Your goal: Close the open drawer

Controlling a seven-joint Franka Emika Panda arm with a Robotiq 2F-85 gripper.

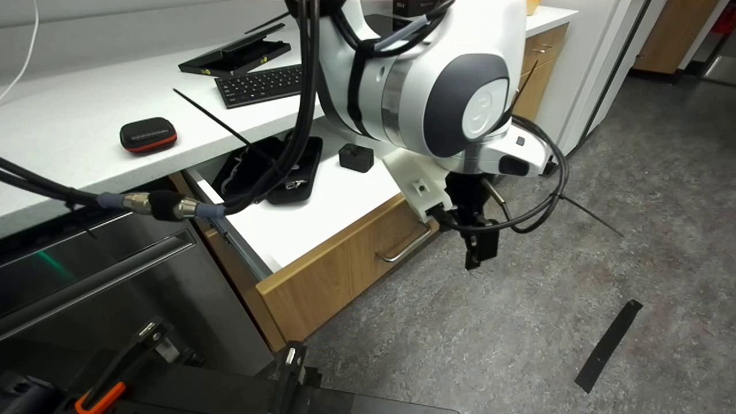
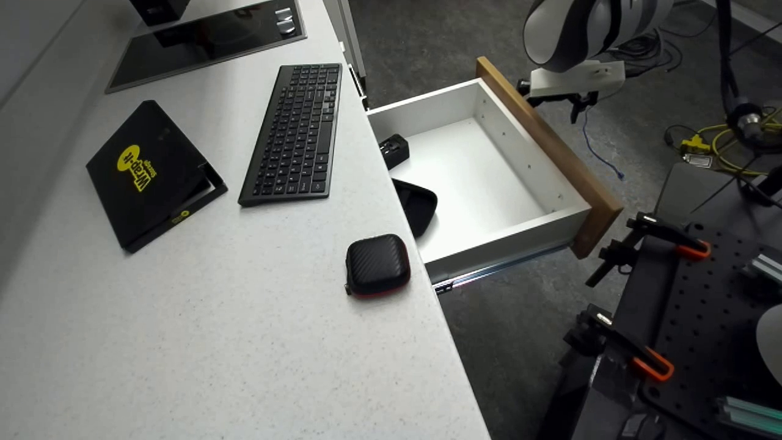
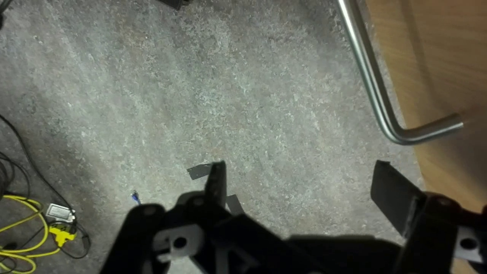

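Outward points drawer (image 2: 482,177), long front (image 1: 345,265) parallel to counter (image 2: 263,336).

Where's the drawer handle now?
In the wrist view, the silver handle is at upper right, on the wooden drawer front, above the open claw in the picture.

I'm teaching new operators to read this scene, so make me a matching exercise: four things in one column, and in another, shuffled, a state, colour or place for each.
Things
1. drawer
2. end effector
3. drawer handle
4. small case

Descriptions
A. silver bar
B. pulled out, white inside
C. black with red trim, on the counter
D. jaws apart, gripping nothing

Right pairs
1-B
2-D
3-A
4-C
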